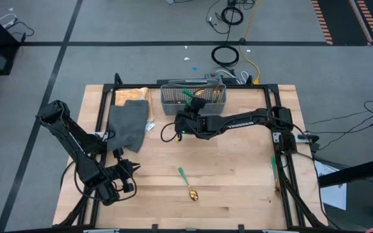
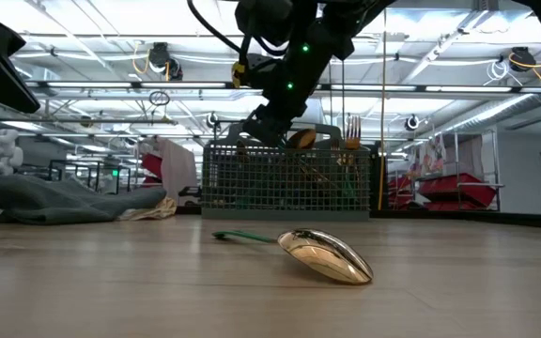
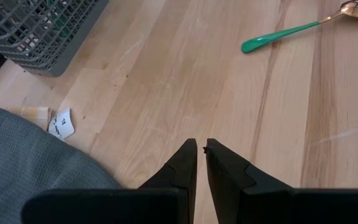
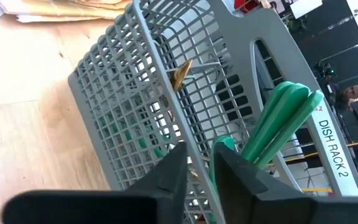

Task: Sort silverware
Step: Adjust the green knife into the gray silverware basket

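Spoon (image 1: 187, 184) lies diagonally (bowl toward table's near edge).

"DISH RACK 2" on the grey mesh basket's (image 4: 166, 124) handle.

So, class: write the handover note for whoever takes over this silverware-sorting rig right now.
Right gripper: over the grey mesh basket, jaws narrowly apart around a green handle; whether it is gripped is unclear.
Left gripper: waiting near the table's front left, jaws nearly shut, empty.
Done: several utensils stand in the basket.
Left: a spoon lies mid-table; another utensil lies by the right edge.
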Available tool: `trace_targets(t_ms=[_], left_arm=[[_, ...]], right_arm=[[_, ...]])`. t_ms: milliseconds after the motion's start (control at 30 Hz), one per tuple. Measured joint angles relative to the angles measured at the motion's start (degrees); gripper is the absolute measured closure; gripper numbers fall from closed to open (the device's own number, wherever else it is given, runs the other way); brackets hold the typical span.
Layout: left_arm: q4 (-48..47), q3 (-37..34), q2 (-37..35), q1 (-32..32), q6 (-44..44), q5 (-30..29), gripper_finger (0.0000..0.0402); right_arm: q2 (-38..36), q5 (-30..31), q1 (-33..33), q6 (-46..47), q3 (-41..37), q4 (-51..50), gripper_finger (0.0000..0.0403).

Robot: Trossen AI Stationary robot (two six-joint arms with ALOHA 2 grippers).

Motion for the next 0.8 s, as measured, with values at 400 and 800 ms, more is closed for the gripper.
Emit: trace_targets(t_ms=[400,800], left_arm=[[-0.05,0.00,0.01,0.00,0.02,-0.09,0.0358],[-0.12,0.00,0.01,0.00,0.00,-0.13,0.0358]], right_arm=[[0.00,0.05,-2.88,2.71,0.00,0.02,0.0290],[-0.04,-4.54,-5.21,3.63,0.02,-0.27,0.0335]])
